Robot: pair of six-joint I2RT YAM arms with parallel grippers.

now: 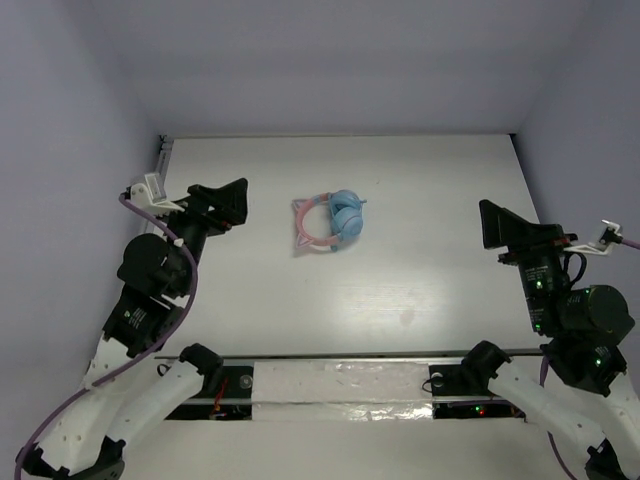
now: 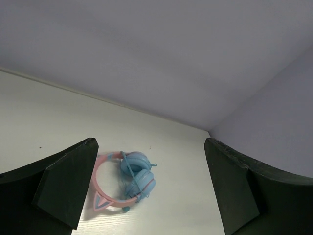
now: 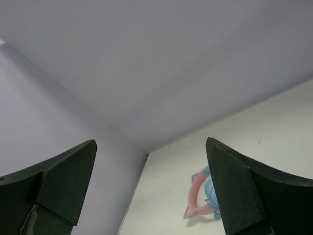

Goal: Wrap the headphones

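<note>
The headphones (image 1: pixel 330 219) lie on the white table, far centre. They have a pink cat-ear headband, two light blue ear cups folded together, and the thin blue cable wound across the cups. They show in the left wrist view (image 2: pixel 128 180) between my fingers, and partly in the right wrist view (image 3: pixel 198 196), with the cups hidden behind a finger. My left gripper (image 1: pixel 235 203) is open and empty, to the left of the headphones and apart from them. My right gripper (image 1: pixel 492 224) is open and empty, far to their right.
The white table (image 1: pixel 400 290) is enclosed by pale lilac walls at the back and sides. A taped strip (image 1: pixel 340 380) runs along the near edge between the arm bases. The left arm's purple cable (image 1: pixel 185 300) loops at the left.
</note>
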